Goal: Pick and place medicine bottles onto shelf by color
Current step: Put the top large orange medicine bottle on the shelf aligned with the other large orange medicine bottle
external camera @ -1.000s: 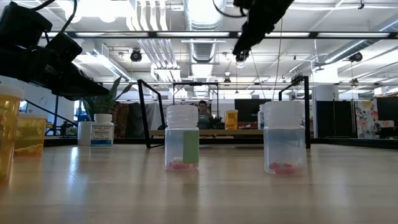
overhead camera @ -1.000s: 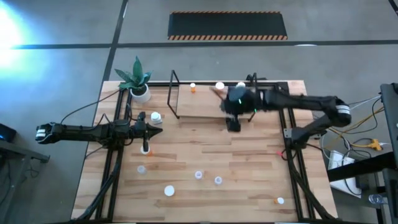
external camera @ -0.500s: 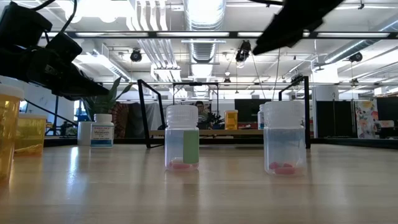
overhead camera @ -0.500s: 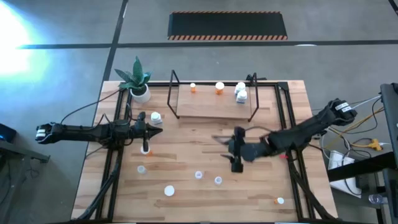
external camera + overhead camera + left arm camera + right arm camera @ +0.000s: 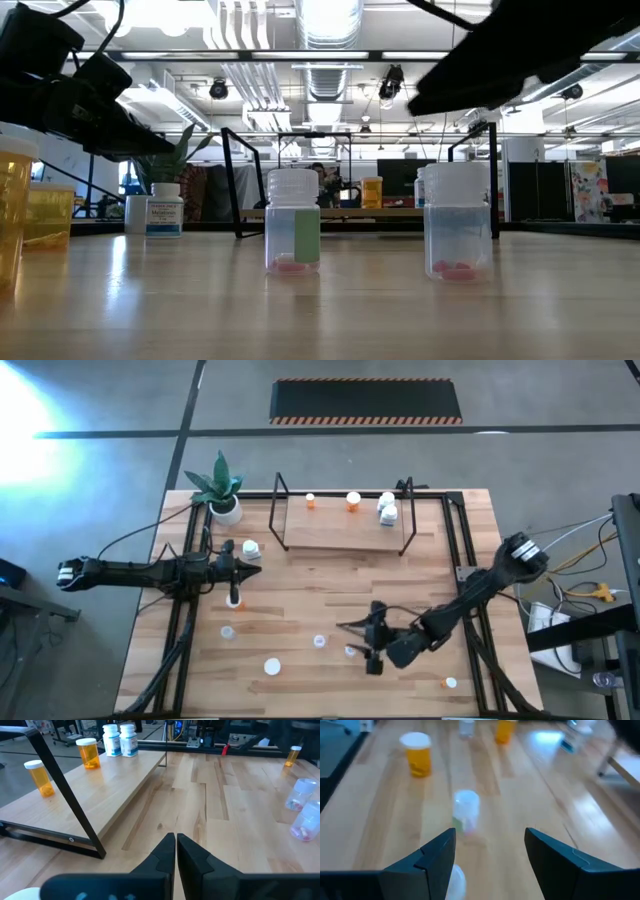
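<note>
My right gripper (image 5: 352, 641) (image 5: 490, 834) is open low over the near middle of the table, its fingers level and pointing toward the table's left edge. One clear bluish bottle (image 5: 351, 650) (image 5: 453, 881) stands close under its fingers and another (image 5: 319, 641) (image 5: 466, 808) stands just ahead; both rest upright on their bases. My left gripper (image 5: 256, 568) (image 5: 176, 837) is shut and empty at the table's left, waiting. The shelf (image 5: 345, 528) at the far middle bears two orange bottles (image 5: 352, 500) and two white ones (image 5: 388, 508).
A white pot with a green plant (image 5: 222, 495) stands at the far left corner. Loose bottles stand on the table: a white one (image 5: 250, 547), an orange one (image 5: 234, 600) by my left gripper, a clear one (image 5: 227, 631), a white-capped one (image 5: 272, 666) and an orange one (image 5: 450, 682).
My right gripper has swung away from the shelf's right end toward the table's near edge and come down low by the two clear bottles. A white bottle now stands uncovered on the shelf where the gripper was.
</note>
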